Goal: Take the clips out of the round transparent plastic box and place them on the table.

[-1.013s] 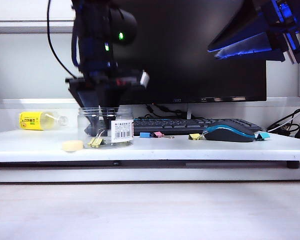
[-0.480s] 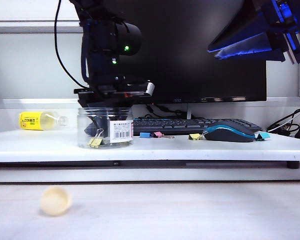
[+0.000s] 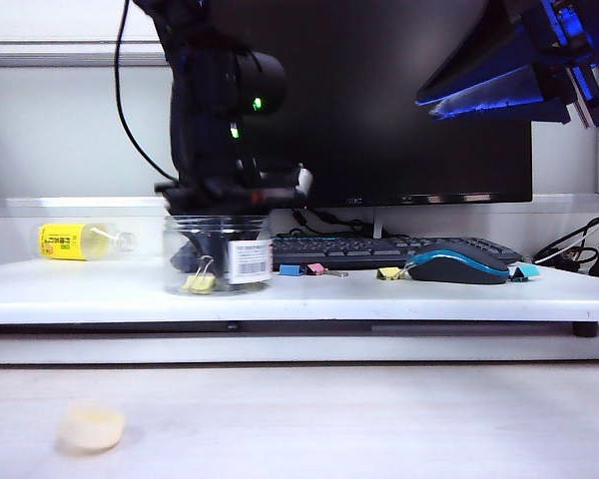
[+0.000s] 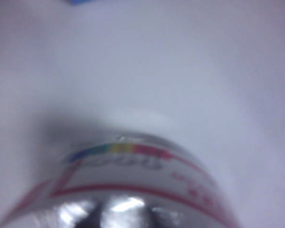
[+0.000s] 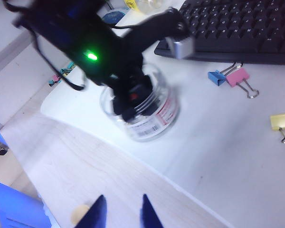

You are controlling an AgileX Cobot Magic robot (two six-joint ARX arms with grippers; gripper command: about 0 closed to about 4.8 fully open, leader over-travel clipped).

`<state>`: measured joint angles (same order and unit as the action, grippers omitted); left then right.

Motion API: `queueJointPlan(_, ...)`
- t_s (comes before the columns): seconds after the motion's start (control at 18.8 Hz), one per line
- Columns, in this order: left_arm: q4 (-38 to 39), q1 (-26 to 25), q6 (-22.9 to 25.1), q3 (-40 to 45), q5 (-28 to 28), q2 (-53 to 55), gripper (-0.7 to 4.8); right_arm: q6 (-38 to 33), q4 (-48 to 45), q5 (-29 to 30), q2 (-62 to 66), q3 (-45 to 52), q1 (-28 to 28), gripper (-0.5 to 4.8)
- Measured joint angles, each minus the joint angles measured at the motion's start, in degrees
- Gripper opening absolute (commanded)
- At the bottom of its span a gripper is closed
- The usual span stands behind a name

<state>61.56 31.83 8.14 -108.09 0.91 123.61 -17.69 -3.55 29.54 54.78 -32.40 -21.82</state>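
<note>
Though clear, box [image 3: 218, 254] label-wrapped

A dark monitor [image 3: 399, 110] stands behind a keyboard [image 3: 379, 249] and mouse [image 3: 457, 265]; a yellow-labelled bottle [image 3: 80, 240] lies far left.

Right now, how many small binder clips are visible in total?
5: a yellow binder clip inside the round clear plastic jar, blue, pink and yellow ones before the keyboard, and a blue one beyond the mouse. The left hand in the jar may hide more.
</note>
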Motion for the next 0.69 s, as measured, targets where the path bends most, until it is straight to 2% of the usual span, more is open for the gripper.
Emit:
queueJointPlan(0.27, -2.21, 0.0, -0.09, 0.04, 0.59, -0.04, 0.69, 0.0, -0.02, 0.0, 0.0, 0.0, 0.0, 0.99)
queueJointPlan(0.37, -2.67, 0.0, -0.07, 0.04, 0.48, 0.02, 0.16, 0.0, -0.02, 0.0, 0.0, 0.0, 0.0, 0.99)
queueJointPlan(0.69, -3.8, 0.0, -0.74, 0.04, 0.24, 0.13, -0.06, 0.0, -0.02, 0.02, 0.0, 0.0, 0.0, 0.99)
